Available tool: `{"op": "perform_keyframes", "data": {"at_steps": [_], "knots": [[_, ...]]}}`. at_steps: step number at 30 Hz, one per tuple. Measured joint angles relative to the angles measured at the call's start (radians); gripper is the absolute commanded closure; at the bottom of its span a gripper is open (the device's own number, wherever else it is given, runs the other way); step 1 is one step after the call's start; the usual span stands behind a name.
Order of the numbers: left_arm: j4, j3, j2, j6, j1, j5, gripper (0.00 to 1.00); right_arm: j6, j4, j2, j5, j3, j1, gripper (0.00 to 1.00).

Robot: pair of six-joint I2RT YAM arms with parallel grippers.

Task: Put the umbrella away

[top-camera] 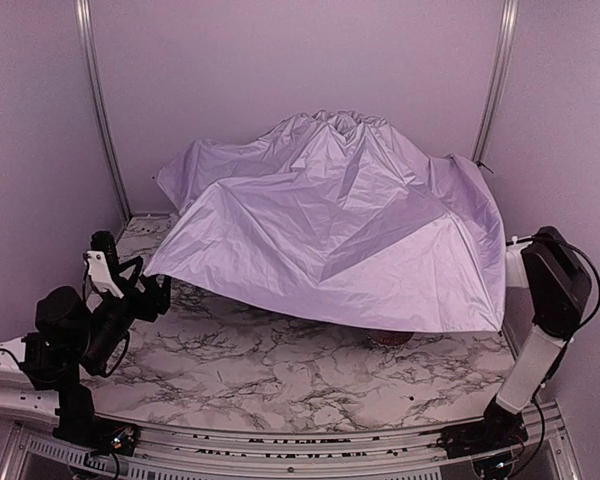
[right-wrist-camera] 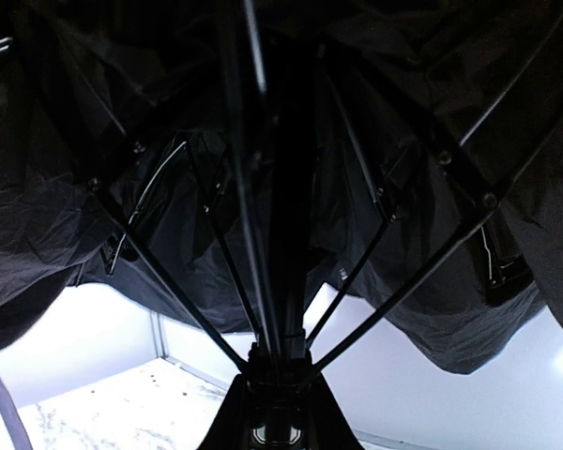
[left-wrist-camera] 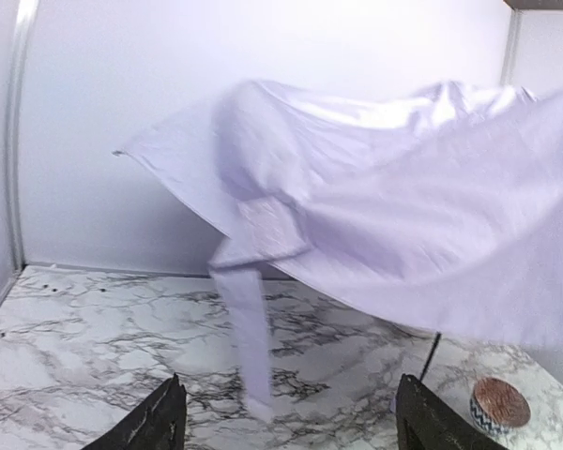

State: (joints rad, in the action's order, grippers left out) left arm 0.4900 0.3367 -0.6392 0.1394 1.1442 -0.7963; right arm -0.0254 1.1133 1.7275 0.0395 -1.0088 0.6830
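Lavender fabric fills the middle and right of the overhead view: the umbrella (top-camera: 330, 230) is open, its canopy creased and slack, spread low over the back and right of the marble worktop (top-camera: 280, 385). Seen from below in the right wrist view, its underside is black, with thin black ribs (right-wrist-camera: 169, 281) running down to a hub on the shaft (right-wrist-camera: 283, 234) at bottom centre.

The right arm (top-camera: 545, 300) stands at the right edge of the overhead view, its wrist reaching under the canopy. The right jaws sit at the bottom centre of their own view, pinching the shaft just beneath the hub.

The left arm (top-camera: 80, 325) is at the lower left, its tip just beside the canopy's left edge. The left jaws are spread wide, with both fingertips (left-wrist-camera: 164, 422) at the bottom of the left wrist view and nothing between them. A lavender strap (left-wrist-camera: 249, 337) hangs from the canopy edge above that gap, its end near the worktop. A small red patterned bowl (left-wrist-camera: 500, 403) sits on the worktop at lower right, under the canopy rim.
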Motion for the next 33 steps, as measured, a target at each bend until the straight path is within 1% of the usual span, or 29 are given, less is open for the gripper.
{"op": "perform_keyframes", "data": {"at_steps": [2, 3, 6, 9, 12, 17, 23, 28, 33], "knots": [[-0.146, 0.067, 0.067, 0.039, -0.014, -0.082, 0.24, 0.0, -0.022, 0.0, -0.017, -0.014, -0.015, 0.9], [-0.17, 0.079, 0.077, 0.045, -0.02, -0.098, 0.24, 0.001, -0.032, 0.0, -0.024, -0.021, -0.018, 0.9], [-0.307, 0.145, 0.123, 0.077, -0.028, -0.159, 0.25, 0.009, -0.062, 0.0, -0.047, -0.042, -0.023, 0.9], [-0.393, 0.208, 0.121, 0.085, -0.031, -0.193, 0.25, 0.018, -0.087, 0.0, -0.077, -0.06, -0.023, 0.9], [-0.46, 0.302, 0.062, 0.079, -0.031, -0.215, 0.24, 0.02, -0.104, -0.002, -0.103, -0.069, -0.023, 0.9], [-0.518, 0.46, -0.065, 0.051, -0.031, -0.209, 0.24, 0.01, -0.162, -0.016, -0.152, -0.109, -0.023, 0.9], [-0.534, 0.59, -0.12, 0.006, -0.031, -0.153, 0.24, -0.032, -0.225, -0.048, -0.204, -0.233, -0.019, 0.9], [-0.541, 0.672, -0.16, -0.04, -0.031, -0.073, 0.24, -0.038, -0.224, -0.09, -0.212, -0.323, -0.003, 0.89], [-0.546, 0.752, -0.214, -0.064, -0.031, 0.016, 0.24, -0.039, -0.184, -0.108, -0.214, -0.336, 0.016, 0.89]]}}
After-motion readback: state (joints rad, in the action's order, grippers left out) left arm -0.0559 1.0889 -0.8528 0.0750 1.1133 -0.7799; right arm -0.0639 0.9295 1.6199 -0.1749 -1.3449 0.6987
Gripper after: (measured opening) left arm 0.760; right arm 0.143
